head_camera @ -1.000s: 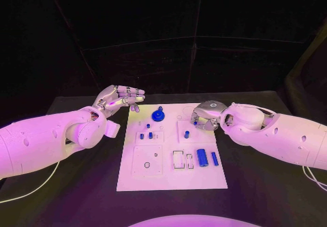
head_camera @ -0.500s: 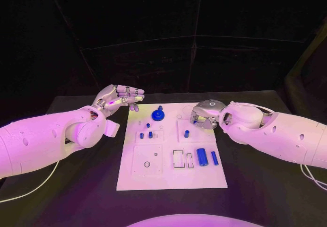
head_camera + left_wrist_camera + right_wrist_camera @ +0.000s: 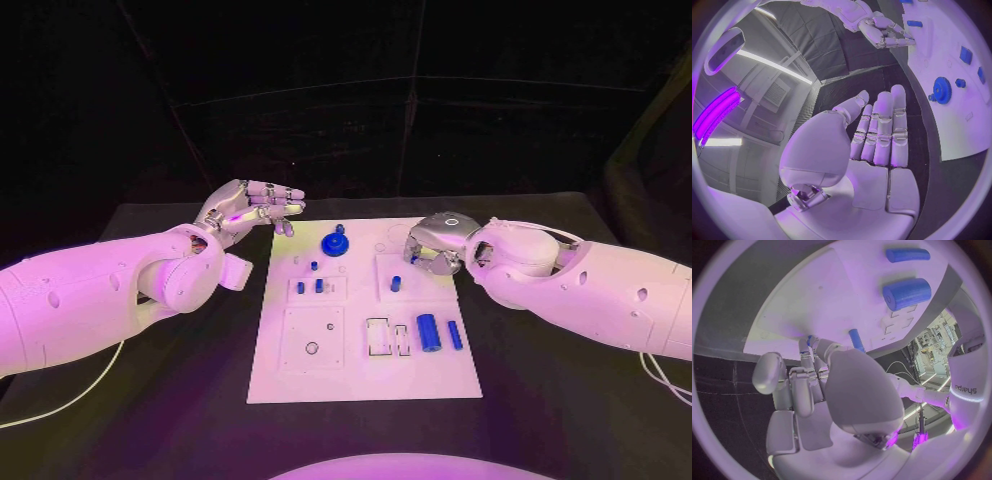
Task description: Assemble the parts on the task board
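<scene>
The white task board [image 3: 361,350] lies in the middle of the table. A blue gear [image 3: 335,243] stands near its far edge, also seen in the left wrist view [image 3: 942,90]. Small blue pegs [image 3: 309,286] stand left of centre, and another peg [image 3: 394,284] stands right of centre. A thick blue cylinder [image 3: 427,332] and a thin one [image 3: 453,335] lie at the right. My right hand [image 3: 436,243] hovers over the far right of the board, its fingers curled on a small blue peg [image 3: 809,340]. My left hand [image 3: 253,210] is raised off the board's far left corner, fingers extended and empty.
Black table [image 3: 173,380] surrounds the board on all sides. Empty slots and holes [image 3: 378,337] mark the near half of the board. My right forearm [image 3: 577,285] reaches in from the board's right, and my left forearm [image 3: 116,290] from its left.
</scene>
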`<state>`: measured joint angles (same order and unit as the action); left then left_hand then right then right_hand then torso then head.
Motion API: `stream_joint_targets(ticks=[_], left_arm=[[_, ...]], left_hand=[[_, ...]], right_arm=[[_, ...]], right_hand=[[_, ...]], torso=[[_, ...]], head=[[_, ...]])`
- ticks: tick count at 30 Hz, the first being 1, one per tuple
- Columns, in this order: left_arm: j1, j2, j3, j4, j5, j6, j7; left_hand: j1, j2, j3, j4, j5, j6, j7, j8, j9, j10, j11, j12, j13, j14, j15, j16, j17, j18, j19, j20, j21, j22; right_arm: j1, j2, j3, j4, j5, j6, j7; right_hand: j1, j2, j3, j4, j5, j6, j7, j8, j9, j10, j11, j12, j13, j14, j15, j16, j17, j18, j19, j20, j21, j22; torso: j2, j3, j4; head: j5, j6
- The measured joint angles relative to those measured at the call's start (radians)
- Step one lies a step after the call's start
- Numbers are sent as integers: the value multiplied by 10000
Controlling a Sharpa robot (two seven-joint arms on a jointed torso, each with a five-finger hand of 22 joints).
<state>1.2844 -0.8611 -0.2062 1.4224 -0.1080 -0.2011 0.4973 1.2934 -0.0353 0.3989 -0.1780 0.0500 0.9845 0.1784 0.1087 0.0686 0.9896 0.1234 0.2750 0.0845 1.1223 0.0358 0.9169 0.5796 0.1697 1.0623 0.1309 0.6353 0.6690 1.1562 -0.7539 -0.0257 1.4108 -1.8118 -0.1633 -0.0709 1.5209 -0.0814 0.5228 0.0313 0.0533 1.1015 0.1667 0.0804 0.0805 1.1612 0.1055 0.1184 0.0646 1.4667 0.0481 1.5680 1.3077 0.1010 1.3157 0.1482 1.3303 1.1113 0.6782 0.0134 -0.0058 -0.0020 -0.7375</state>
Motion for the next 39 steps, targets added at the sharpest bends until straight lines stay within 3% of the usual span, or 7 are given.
stream_joint_targets(ticks=[17, 24, 31, 35, 39], left_arm=[[0, -28, 0, -28, 3, 10, -54], [0, -47, -1, -26, 4, 17, -67], [0, -39, -1, -41, 6, 24, -73], [0, -10, -1, -44, 6, 29, -76], [0, 1, -1, -43, 7, 34, -78]], left_hand=[[38, 38, -28, -28, 0, 0, 0, 0, 1, 1, 0, 0, -9, 0, 0, 0, -37, 0, 0, 0, 0, -19], [38, 38, -28, -28, 0, -36, 36, 0, 1, 1, -1, 0, -20, 0, 0, 0, -45, 0, 0, 0, -41, -17], [38, 38, -28, -28, 0, -36, 36, 0, 1, 1, -1, -1, -19, 0, 0, 0, -44, 0, 0, 0, -40, -17], [38, 38, -28, -28, 0, -36, 36, 0, 1, 1, -1, -1, -19, 0, 0, 0, -45, 0, 0, 0, -40, -16], [38, 38, -28, -28, 0, -36, 36, 0, 1, -35, 35, -1, -18, -36, 36, 1, -60, -3, 0, 0, -41, -31]], right_arm=[[1, -365, 7, 562, 456, -1396, -70], [2, -768, 11, 1408, 679, -1745, -110], [2, -776, 15, 2482, 1140, -2027, -58], [2, -536, 15, 2745, 1422, -2139, 32], [-80, -258, 27, 2826, 1633, -2208, 145]], right_hand=[[-121, -121, 182, -183, 54, -1, 0, -1, -4, 0, 0, -83, 9, 0, 0, 0, -1, 1, 0, 0, 40, 31], [-121, -121, 221, -222, 106, -1, 0, -1, -4, 37, 37, -84, 8, 0, 0, 0, -2, 0, -1, 0, 40, 42], [-165, -166, 326, -327, 142, 0, 0, -44, -16, 36, 37, -144, 4, 0, 0, 0, -2, 0, -1, 0, 80, 66], [-172, -172, 353, -354, 142, 0, 0, -44, -15, 36, 37, -144, 4, 0, 0, 0, -2, 0, -1, 0, 80, 66], [-172, -172, 390, -391, 142, 0, 0, -44, -24, 36, 37, -144, 3, 0, 0, 0, -3, 0, -1, 0, 80, 78]], torso=[[8, 2, 9], [8, 0, 8], [3, -6, 8], [3, -9, 14], [4, -17, 21]], head=[[-29, 21], [24, 0], [113, -31], [219, -56], [424, -139]])
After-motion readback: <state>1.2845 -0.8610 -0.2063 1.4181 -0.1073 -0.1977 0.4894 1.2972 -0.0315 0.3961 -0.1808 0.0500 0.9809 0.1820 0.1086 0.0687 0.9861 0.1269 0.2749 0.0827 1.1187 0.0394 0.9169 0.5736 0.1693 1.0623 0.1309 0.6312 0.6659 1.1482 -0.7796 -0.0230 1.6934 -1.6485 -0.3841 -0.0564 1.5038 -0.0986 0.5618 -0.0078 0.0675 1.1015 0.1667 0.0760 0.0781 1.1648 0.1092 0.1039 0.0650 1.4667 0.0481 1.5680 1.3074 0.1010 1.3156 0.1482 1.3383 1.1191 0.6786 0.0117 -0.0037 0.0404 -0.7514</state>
